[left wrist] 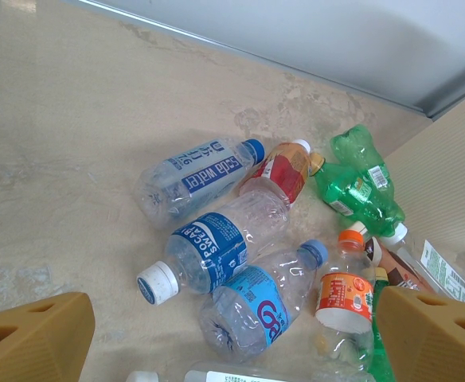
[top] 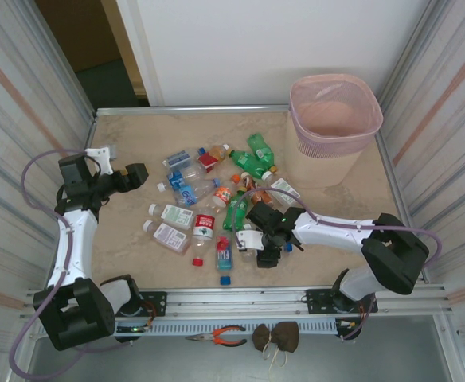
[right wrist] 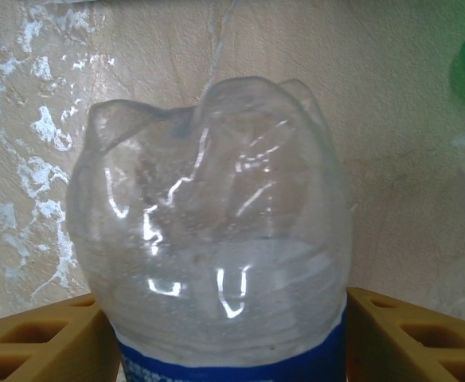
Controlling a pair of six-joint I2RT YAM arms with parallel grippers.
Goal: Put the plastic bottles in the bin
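Note:
Several plastic bottles (top: 186, 193) lie scattered across the middle of the table, among them two green ones (top: 252, 163). The pink bin (top: 334, 137) stands at the far right. My right gripper (top: 252, 241) is low at the near side of the pile. In the right wrist view its fingers (right wrist: 41, 338) press both sides of a clear bottle with a blue label (right wrist: 216, 239). My left gripper (top: 133, 175) hovers open at the pile's left. Right of my left gripper (left wrist: 232, 334) lie blue-labelled clear bottles (left wrist: 209, 251) and an orange-labelled one (left wrist: 345, 298).
A red-capped (top: 197, 260) and a blue-capped bottle (top: 224, 256) lie near the front edge. Pliers (top: 216, 336) and a brown bundle (top: 276, 336) rest on the front rail. Panel walls close in both sides; bare tabletop (top: 129, 135) lies at the far left.

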